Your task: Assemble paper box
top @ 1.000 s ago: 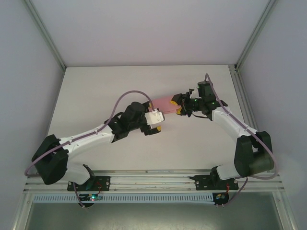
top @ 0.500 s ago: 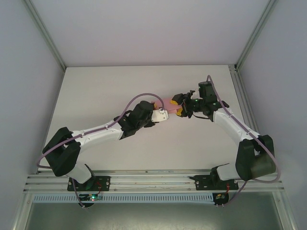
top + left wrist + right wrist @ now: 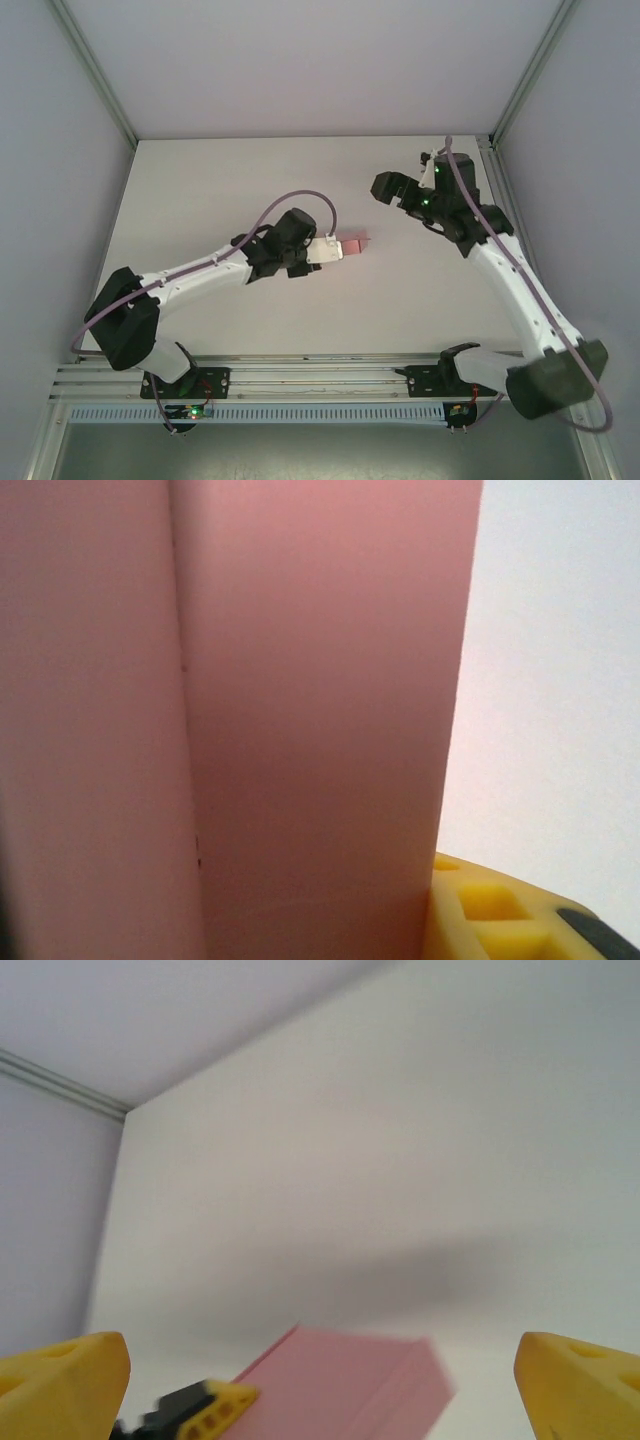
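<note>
Gripping one end of the paper box (image 3: pixel 355 245), the left claw (image 3: pixel 343 248) is seen closed on the pink card near the middle of the white bench (image 3: pixel 200 190); whether the box touches the surface cannot be told. The right claw (image 3: pixel 388 187) is held spread wide, well apart from the box, toward the far right corner. The bench is bounded by pale walls (image 3: pixel 60 150) on three sides and metal rails (image 3: pixel 320 375) at the near edge, with broad open surface left around both arms.
</note>
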